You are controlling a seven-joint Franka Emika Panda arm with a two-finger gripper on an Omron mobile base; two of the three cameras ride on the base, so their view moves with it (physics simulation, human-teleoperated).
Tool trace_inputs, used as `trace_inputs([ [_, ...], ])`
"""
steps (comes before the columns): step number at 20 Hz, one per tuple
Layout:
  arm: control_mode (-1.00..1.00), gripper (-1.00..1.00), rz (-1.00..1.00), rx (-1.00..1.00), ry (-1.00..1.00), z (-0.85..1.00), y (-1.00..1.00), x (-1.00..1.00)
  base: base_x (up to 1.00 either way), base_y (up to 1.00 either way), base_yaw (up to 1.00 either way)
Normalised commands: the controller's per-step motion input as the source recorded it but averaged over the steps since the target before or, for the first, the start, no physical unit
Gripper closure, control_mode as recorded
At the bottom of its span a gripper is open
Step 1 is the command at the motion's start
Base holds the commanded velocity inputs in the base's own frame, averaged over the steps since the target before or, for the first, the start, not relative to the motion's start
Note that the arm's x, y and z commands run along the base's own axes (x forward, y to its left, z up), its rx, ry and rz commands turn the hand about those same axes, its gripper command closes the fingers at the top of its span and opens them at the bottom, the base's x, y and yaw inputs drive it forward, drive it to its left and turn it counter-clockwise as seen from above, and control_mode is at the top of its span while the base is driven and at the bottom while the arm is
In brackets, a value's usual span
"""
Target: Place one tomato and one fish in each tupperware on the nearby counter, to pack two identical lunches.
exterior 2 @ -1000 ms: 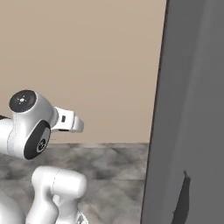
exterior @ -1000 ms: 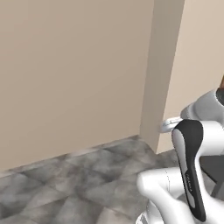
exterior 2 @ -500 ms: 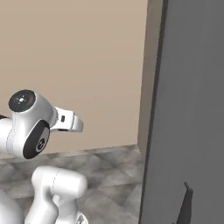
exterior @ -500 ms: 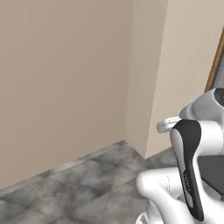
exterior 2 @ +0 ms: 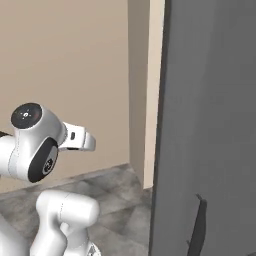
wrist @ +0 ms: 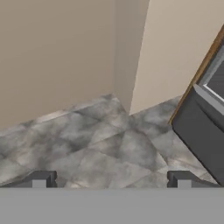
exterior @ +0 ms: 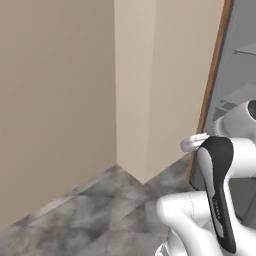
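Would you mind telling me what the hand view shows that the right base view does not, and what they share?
Hand view alone: the two dark finger tips of the open two-finger gripper, with bare floor between them, and a thin wooden edge strip beside a dark grey appliance.

Right base view alone: the white arm with dark joints and a tall flat grey panel.

Both: the beige wall corner and the grey marbled tile floor.

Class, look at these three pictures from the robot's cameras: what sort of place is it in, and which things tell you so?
Probably an indoor room corner, perhaps a kitchen's edge: plain beige walls meeting at a jutting corner, a grey marbled tile floor, and a tall dark grey appliance or cabinet beside wooden trim.
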Motion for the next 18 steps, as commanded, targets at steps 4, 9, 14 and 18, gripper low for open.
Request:
trace_inputs([
  [4,1.0,-1.0,0.0,0.0,0.0,0.0,0.0,0.0,0.49,0.24,-0.44],
  [9,1.0,-1.0,0.0,0.0,0.0,0.0,0.0,0.0,0.07,0.03,-0.45],
  [14,1.0,-1.0,0.0,0.0,0.0,0.0,0.0,0.0,-0.21,0.13,-0.51],
  [18,1.0,-1.0,0.0,0.0,0.0,0.0,0.0,0.0,0.0,0.55,-0.53],
])
